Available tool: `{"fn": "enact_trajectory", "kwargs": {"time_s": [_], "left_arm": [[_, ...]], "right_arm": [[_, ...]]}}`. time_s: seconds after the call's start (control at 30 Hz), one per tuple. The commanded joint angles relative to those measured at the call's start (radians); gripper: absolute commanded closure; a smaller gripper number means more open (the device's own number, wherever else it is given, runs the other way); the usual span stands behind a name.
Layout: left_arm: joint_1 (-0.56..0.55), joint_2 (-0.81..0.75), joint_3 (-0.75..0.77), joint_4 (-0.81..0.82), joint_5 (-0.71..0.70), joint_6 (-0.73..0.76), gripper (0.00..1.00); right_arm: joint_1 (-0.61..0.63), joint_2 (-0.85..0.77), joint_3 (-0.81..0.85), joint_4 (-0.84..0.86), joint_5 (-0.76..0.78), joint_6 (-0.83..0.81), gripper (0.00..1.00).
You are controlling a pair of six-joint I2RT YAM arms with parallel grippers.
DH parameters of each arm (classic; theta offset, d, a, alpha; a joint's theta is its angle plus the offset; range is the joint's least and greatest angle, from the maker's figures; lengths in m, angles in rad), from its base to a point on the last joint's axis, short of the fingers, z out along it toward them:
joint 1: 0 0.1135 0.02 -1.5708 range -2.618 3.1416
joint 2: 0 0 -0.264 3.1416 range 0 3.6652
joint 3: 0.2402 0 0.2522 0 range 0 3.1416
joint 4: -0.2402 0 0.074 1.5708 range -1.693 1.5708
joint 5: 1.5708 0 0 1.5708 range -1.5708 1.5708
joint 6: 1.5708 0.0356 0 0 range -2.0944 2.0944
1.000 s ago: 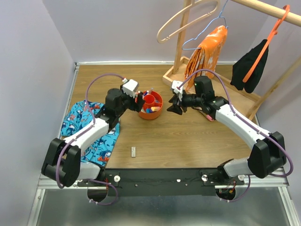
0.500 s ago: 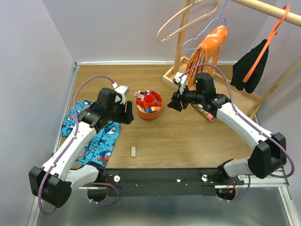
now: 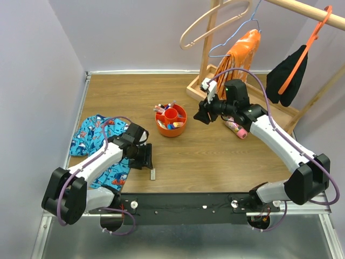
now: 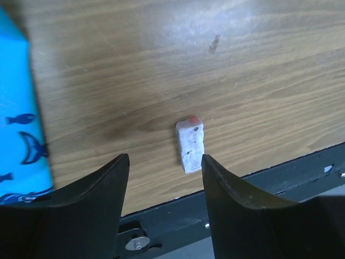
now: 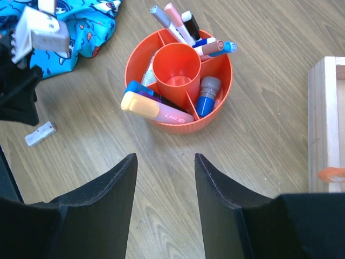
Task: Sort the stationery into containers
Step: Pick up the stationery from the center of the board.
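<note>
The red-orange bowl (image 3: 171,122) stands mid-table. In the right wrist view its compartments (image 5: 222,75) hold several pens, a pink-and-yellow highlighter (image 5: 161,110) and a blue marker (image 5: 205,97). A small white block with a red tip (image 4: 190,145) lies near the table's front edge (image 3: 153,174). My left gripper (image 4: 164,162) hangs open just short of it with nothing between the fingers, and the block sits close to the right finger. My right gripper (image 5: 164,162) is open and empty, right of the bowl (image 3: 204,116). A pink bottle (image 3: 237,128) lies by the right arm.
The blue shark-print cloth (image 3: 99,143) lies at the left, partly under the left arm (image 4: 16,124). A wooden rack base (image 5: 322,124) with hangers and clothes (image 3: 237,54) stands at the back right. The black frame edge (image 4: 259,178) runs just in front of the white block.
The left arm has pulled back from the bowl to the front edge, over the white block, and its jaws have narrowed a little. The right gripper has drifted slightly back.
</note>
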State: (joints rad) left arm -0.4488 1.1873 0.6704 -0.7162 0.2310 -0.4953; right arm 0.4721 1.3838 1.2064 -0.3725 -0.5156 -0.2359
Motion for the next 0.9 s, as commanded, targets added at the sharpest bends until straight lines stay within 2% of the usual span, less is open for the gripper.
{"fn": "enact_trajectory", "kwargs": {"time_s": [0.0, 0.3, 0.6, 0.87], "left_arm": [[-0.057, -0.002, -0.025, 0.058, 0.036, -0.049, 0.36], [-0.137, 0.043, -0.048, 0.092, 0.041, -0.060, 0.38], [-0.160, 0.147, -0.066, 0.109, -0.007, -0.088, 0.53], [-0.203, 0.192, -0.063, 0.143, -0.007, -0.057, 0.65]], "right_arm": [[0.007, -0.014, 0.012, 0.012, -0.008, 0.067, 0.45], [0.005, -0.051, -0.013, 0.053, 0.020, 0.073, 0.45], [0.005, -0.097, -0.014, 0.053, 0.034, 0.076, 0.45], [0.005, -0.157, -0.097, 0.061, 0.037, 0.047, 0.45]]}}
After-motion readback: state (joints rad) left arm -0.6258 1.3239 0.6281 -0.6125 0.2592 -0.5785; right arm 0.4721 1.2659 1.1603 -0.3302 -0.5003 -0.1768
